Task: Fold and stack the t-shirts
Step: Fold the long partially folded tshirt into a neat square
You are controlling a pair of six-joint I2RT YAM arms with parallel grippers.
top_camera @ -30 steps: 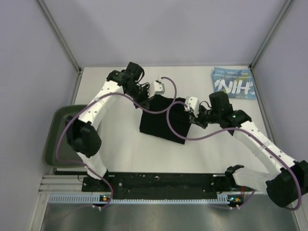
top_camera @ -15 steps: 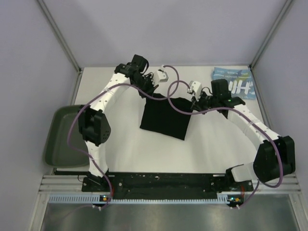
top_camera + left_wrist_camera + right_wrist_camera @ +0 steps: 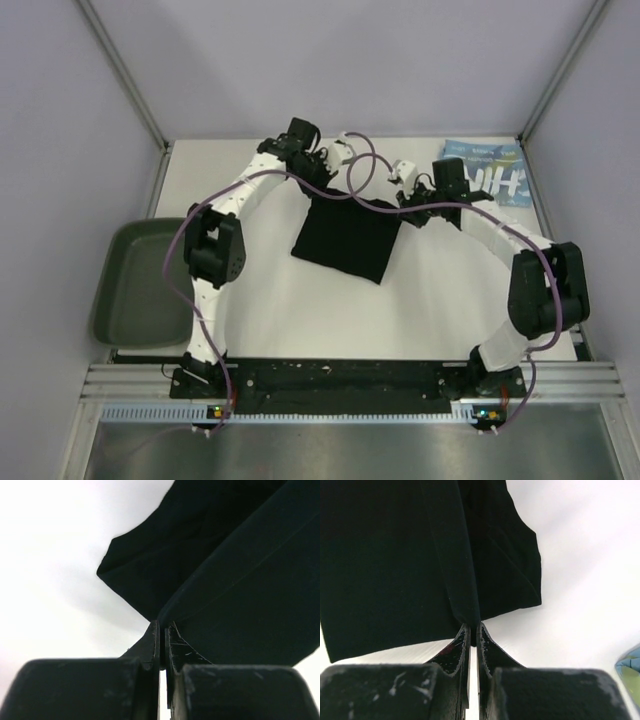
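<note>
Fingers (image 3: 151,645) on the left arm pinch one top corner of the soft black t-shirt (image 3: 345,238) in the middle of the white tabletop (image 3: 270,300); the right arm's fingers (image 3: 462,647) pinch the other. If one thin pinch slips, the fold could land crooked.

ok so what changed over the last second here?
The left gripper and right gripper, each shut on the far edge of the plain black fabric t-shirt, moved toward the far side of the white table, dragging the shirt slightly that way. No grip changed. The light blue t-shirt with white block letters and the dark green plastic tray stayed put.
</note>
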